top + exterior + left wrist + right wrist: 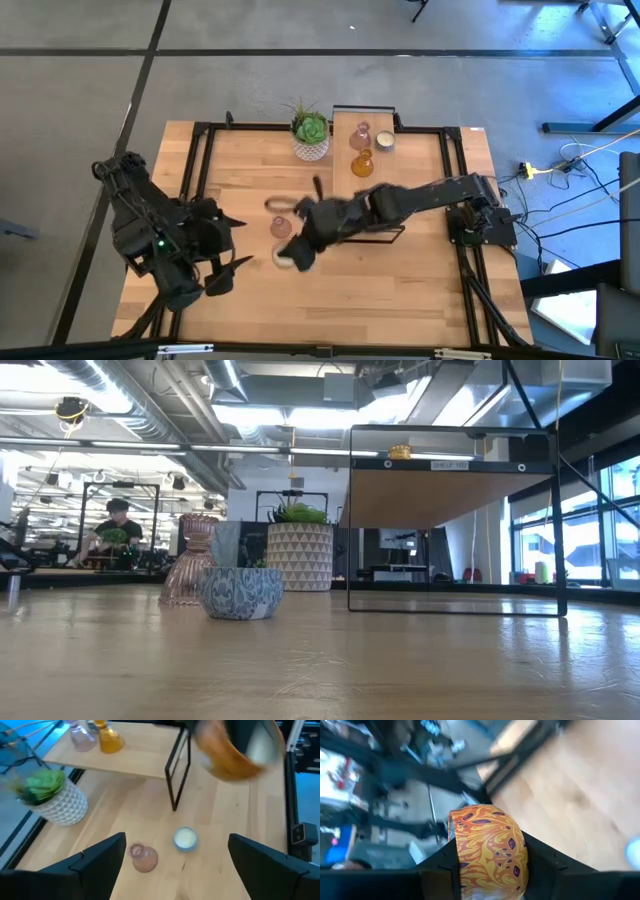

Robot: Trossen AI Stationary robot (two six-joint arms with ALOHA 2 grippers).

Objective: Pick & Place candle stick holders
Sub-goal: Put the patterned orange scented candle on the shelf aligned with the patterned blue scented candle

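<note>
My right gripper (293,252) reaches in from the right to the table's middle and is shut on a round holder with an orange-yellow pattern (487,852), which also shows in the left wrist view (227,755). A brownish-pink glass holder (280,227) and a round blue-and-white holder (277,204) stand on the table beside it. A pink glass holder (361,135), an amber one (362,162) and a cream round one (384,141) stand on the wooden stand (375,180). My left gripper (232,245) waits open and empty at the near left. My right gripper pinches the round patterned holder with one finger (542,867) inside it and one outside. The arm comes from the table's right. The holder looks lifted clear of the table in the left wrist view.
A green succulent in a white patterned pot (311,135) stands at the far middle, left of the stand. The stand's black frame (455,520) rises at the middle right. Bare wood lies along the near edge (400,300).
</note>
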